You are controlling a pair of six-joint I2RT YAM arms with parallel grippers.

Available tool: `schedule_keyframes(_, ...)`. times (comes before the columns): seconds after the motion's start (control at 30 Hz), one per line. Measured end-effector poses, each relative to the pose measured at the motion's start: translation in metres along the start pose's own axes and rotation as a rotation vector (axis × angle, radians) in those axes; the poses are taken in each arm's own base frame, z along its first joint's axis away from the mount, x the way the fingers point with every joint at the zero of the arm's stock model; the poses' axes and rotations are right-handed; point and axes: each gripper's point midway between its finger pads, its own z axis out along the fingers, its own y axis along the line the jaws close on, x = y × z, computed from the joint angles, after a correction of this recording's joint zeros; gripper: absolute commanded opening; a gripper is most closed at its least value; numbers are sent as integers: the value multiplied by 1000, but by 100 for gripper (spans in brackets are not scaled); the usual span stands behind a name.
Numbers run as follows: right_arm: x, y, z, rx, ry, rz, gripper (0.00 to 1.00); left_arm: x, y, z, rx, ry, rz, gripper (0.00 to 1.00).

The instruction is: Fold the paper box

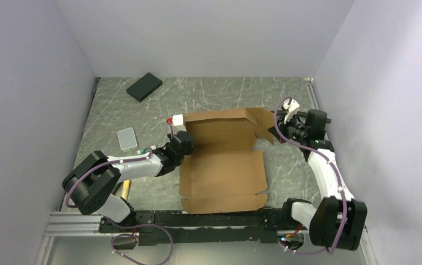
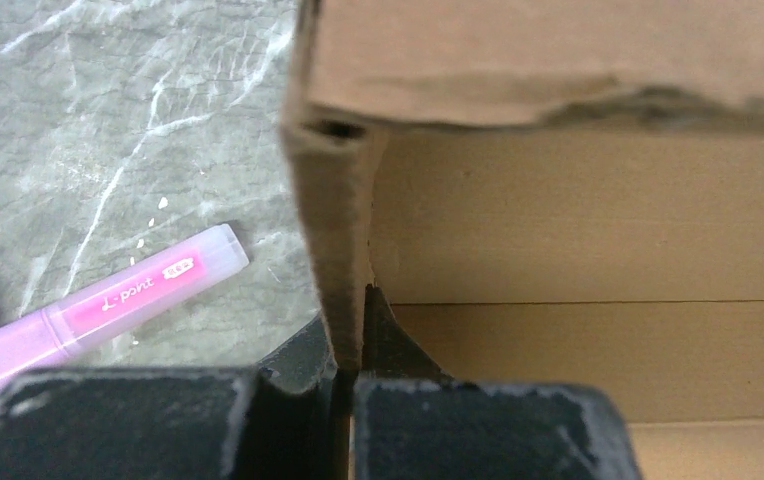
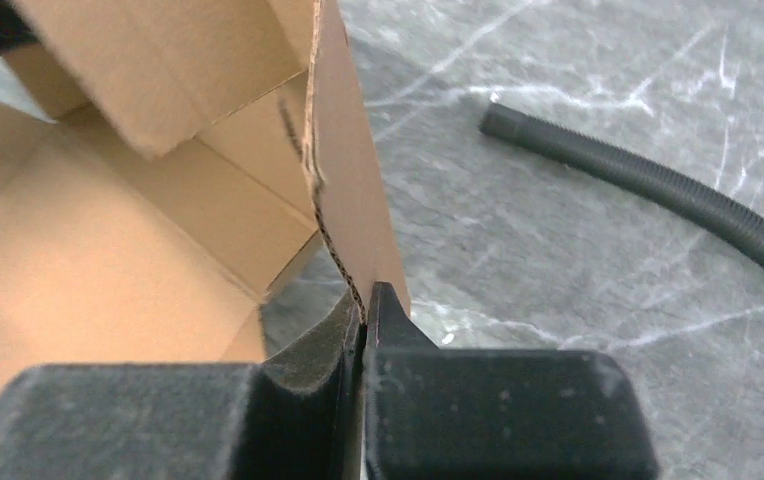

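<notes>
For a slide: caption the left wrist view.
Left gripper pinches an upright wall of the paper box, pink highlighter lying on the table alongside.

Soft, even overhead light; weak shadows. Wrist views: left gripper point(image 2: 344, 345), right gripper point(image 3: 363, 308) blurred near lens; surface point(image 2: 108, 130) sharper.

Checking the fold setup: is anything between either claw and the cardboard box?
Nothing visible. The left claw grips the left wall of the paper box, the right claw its right flap. The pink highlighter lies outside the box.
</notes>
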Motion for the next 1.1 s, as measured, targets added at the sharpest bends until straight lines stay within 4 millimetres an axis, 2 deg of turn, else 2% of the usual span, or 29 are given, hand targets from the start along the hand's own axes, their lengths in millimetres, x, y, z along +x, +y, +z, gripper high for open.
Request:
schedule_keyframes(0.13,-14,25,-11,-52,-41,-28,0,-2,2,0,-21,-8,-16,0)
schedule_keyframes(0.27,-13,63,3,-148,-15,-74,0,-4,-5,0,-11,-14,-13,0)
schedule_keyframes(0.33,-9,72,9,-159,5,-90,0,-3,-6,-1,-16,-15,2,0)
schedule_keyframes(0.53,-2,67,19,-109,38,-72,0,2,-8,-3,-20,-16,41,0)
schedule_keyframes(0.7,3,64,29,-97,62,-69,15,2,-7,-2,-33,-32,61,0)
schedule_keyframes(0.8,8,65,32,-107,85,-56,19,3,-8,-3,-35,-40,76,0)
schedule_keyframes(0.83,9,67,32,-115,89,-53,18,3,-8,-3,-37,-41,81,0)
schedule_keyframes(0.87,9,69,31,-122,88,-52,11,3,-8,-3,-38,-42,84,0)
schedule_keyframes(0.9,9,69,31,-125,89,-51,0,4,-9,-3,-40,-45,88,0)
schedule_keyframes(1.1,8,60,35,-77,110,5,0,3,-9,-2,-61,-63,139,0)
